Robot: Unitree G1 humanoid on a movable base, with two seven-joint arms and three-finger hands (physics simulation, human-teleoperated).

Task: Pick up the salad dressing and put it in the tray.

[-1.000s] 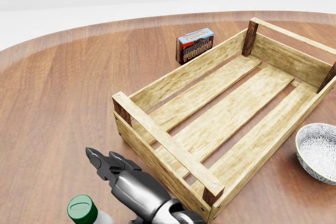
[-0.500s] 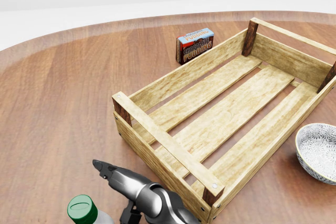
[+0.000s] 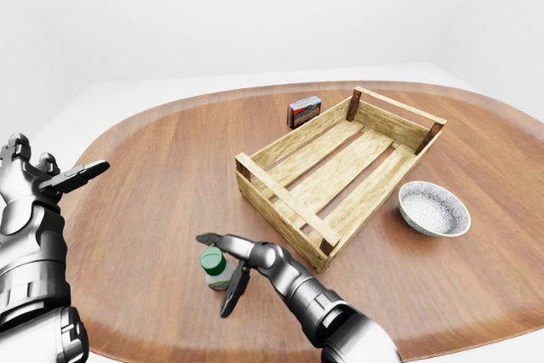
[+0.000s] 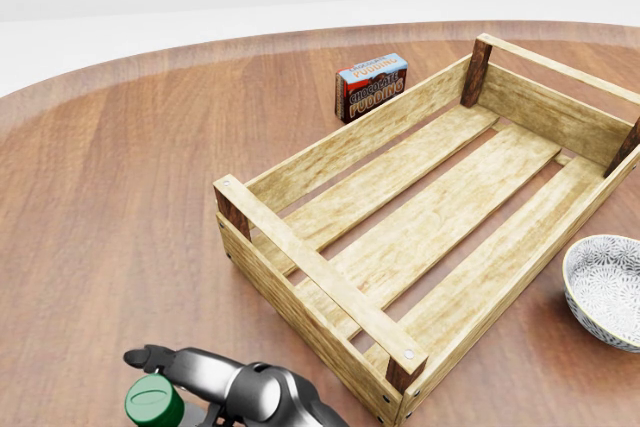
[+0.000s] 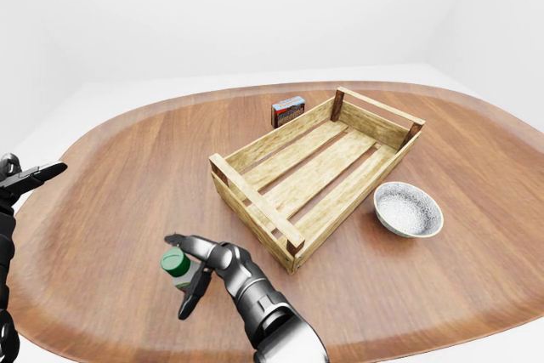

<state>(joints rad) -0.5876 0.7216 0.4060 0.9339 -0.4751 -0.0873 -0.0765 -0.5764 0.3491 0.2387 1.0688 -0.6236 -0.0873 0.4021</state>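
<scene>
Left-eye view: right hand (image 3: 228,265) at green-capped bottle (image 3: 218,269), fingers spread around it, not closed. Bottle upright on table (image 3: 153,176), near left of wooden tray (image 3: 340,167). Left hand (image 3: 38,184) released, far left, well apart.

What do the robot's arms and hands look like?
Both arms are shiny silver-grey metal, built from rounded segments with ridged rings at the joints. The right hand has thin, pointed black fingers on a rounded silver knuckle. The left hand is slim too, with thin, dark, pointed fingers. No cables, markings or sleeves show.
</scene>
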